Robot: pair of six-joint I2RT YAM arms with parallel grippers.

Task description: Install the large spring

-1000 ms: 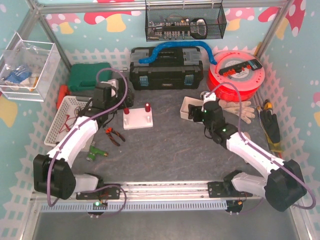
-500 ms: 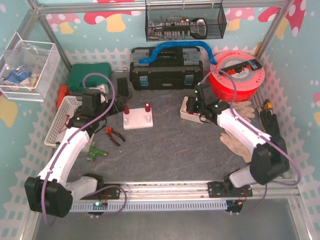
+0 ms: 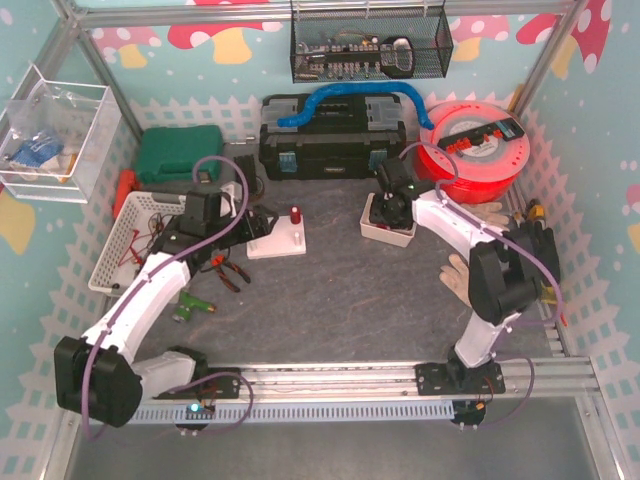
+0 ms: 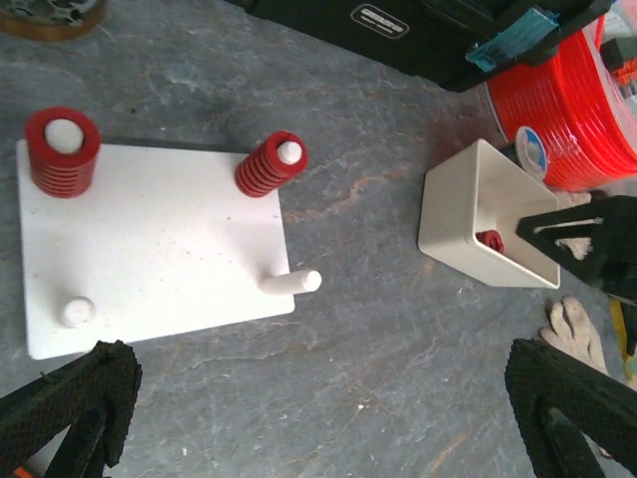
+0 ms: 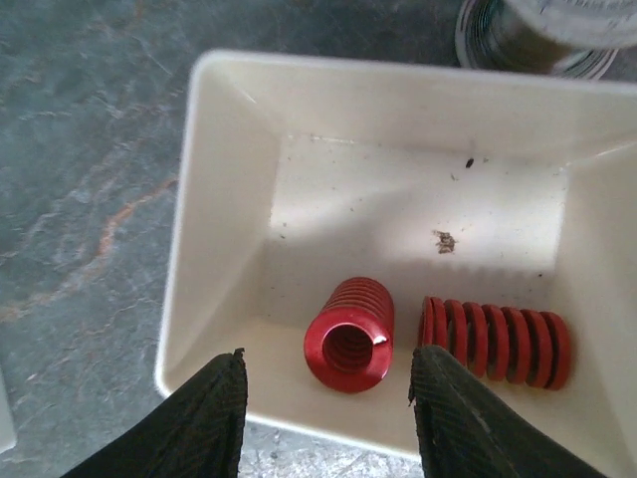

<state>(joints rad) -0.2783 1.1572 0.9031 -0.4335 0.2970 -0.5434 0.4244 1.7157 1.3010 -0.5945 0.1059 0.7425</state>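
**Right wrist view.** Held the right tool point(image 5: 328, 357) low over the near wall of the white tray point(image 5: 224, 199), fingers point(image 5: 204, 428) partly apart and clamped on nothing. Framed between them, without contact, the end-on spring point(image 5: 350, 337), red, on the tray floor. Showed the side-lying spring point(image 5: 495, 341), also red, just beside it on the right. Could not rank the two by size.

**Top view.** Placed the right tool point(image 3: 392, 208) over the tray point(image 3: 368, 228) toward the right of the tabletop point(image 3: 340, 300), and the left tool point(image 3: 252, 225) at the left edge of the white plate point(image 3: 290, 243).

**Left wrist view.** Held the left tool point(image 4: 318, 354) wide apart and empty above the tabletop, near the plate point(image 4: 159, 239). Showed four pegs on the plate: the wide fitted spring point(image 4: 62, 149) over one, the narrow fitted spring point(image 4: 271, 164) over another, and two bare pegs point(image 4: 292, 283). Showed the tray point(image 4: 458, 214) near the plate on its right, with one red spring visible inside and the right tool's fingers point(image 4: 528, 227) above it.
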